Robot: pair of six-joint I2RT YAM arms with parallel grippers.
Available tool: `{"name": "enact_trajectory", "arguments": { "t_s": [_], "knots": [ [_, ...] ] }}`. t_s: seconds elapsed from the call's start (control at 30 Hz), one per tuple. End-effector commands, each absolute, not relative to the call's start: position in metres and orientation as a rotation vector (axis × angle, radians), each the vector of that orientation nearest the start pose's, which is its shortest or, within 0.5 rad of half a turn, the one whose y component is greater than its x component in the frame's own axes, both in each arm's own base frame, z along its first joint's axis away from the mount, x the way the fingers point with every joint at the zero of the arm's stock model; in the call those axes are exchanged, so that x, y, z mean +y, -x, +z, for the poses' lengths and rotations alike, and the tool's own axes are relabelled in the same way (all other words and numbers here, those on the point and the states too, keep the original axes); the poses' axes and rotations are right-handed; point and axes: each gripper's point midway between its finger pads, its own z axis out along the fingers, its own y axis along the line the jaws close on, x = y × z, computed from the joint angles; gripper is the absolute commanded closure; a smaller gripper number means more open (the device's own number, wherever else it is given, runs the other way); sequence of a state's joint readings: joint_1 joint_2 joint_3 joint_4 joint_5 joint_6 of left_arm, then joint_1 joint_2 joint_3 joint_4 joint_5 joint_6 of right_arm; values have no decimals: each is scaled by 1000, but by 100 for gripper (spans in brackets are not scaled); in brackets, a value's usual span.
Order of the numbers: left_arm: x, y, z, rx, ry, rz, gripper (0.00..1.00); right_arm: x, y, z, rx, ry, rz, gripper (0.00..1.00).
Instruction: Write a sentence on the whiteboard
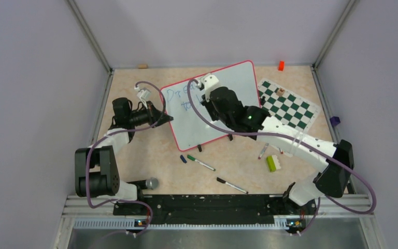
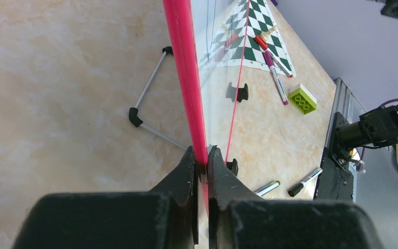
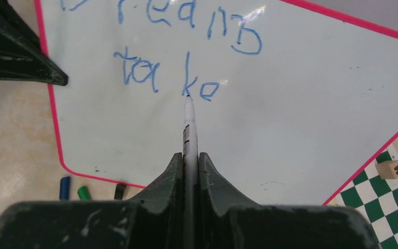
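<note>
While the left pincer (image 2: 202, 155) clamps the propped board's (image 1: 238, 78) red edge, the right pincer (image 3: 189, 158) grips the marker (image 3: 188, 116), tip at the sentence's (image 3: 186, 72) "k", upper left on the board — I'd press lightly and leave a gap after "take".

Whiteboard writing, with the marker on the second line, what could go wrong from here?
1. The left gripper pinches only the thin red frame at one edge of the whiteboard; marker pressure could pivot or slip the board and skew the lettering.
2. The right gripper holds the marker with its tip against the "k" of "take"; a stray drag there could smear the blue ink.
</note>
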State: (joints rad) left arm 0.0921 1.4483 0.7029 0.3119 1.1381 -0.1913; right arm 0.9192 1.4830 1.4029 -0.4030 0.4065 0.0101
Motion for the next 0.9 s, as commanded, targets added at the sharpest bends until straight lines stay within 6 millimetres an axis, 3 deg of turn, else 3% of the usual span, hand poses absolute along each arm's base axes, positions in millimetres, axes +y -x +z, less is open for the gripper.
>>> {"name": "enact_trajectory", "arguments": {
  "t_s": [0.0, 0.27, 0.53, 0.87],
  "knots": [
    [-131, -338, 147, 1825, -564, -1044, 100, 306, -315, 276, 1866, 645, 122, 100],
    [-133, -337, 147, 1828, -562, -1054, 100, 322, -301, 258, 1887, 663, 239, 100],
    [-134, -336, 147, 1822, -565, -1063, 100, 315, -310, 243, 1937, 637, 134, 100],
    [-133, -336, 147, 1823, -564, -1062, 100, 328, -306, 227, 1984, 677, 196, 100]
  ]
}}
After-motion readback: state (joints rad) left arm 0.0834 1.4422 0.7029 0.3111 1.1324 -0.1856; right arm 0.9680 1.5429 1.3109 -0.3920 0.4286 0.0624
